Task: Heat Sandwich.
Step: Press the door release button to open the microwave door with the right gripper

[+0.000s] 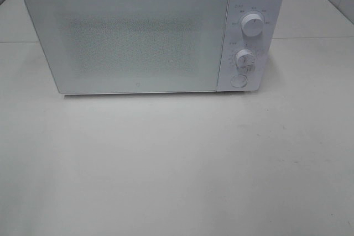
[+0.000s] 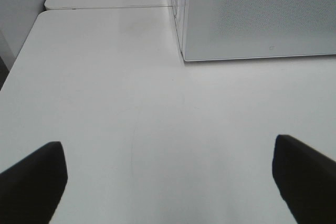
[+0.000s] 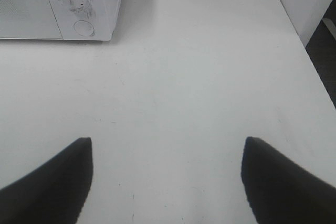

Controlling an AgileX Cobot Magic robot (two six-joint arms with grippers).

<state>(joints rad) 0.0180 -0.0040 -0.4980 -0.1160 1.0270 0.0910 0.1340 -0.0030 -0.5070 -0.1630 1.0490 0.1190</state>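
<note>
A: Any writing you can read here?
B: None. The microwave (image 1: 138, 37) has tiny printed marks ringed around its upper knob (image 1: 253, 26) and lower knob (image 1: 244, 58), all too small to make out.
A: And its door?
B: One small mark (image 1: 138, 88) by the bottom edge, too blurred to read.

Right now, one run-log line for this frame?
microwave: closed | sandwich: not in view | left claw: open, empty | right claw: open, empty

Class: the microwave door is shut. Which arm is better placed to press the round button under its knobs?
Probably the right. The button sits on the microwave's right side, ahead of the right gripper, jaws open and empty. The left gripper faces the door's opposite corner.
</note>
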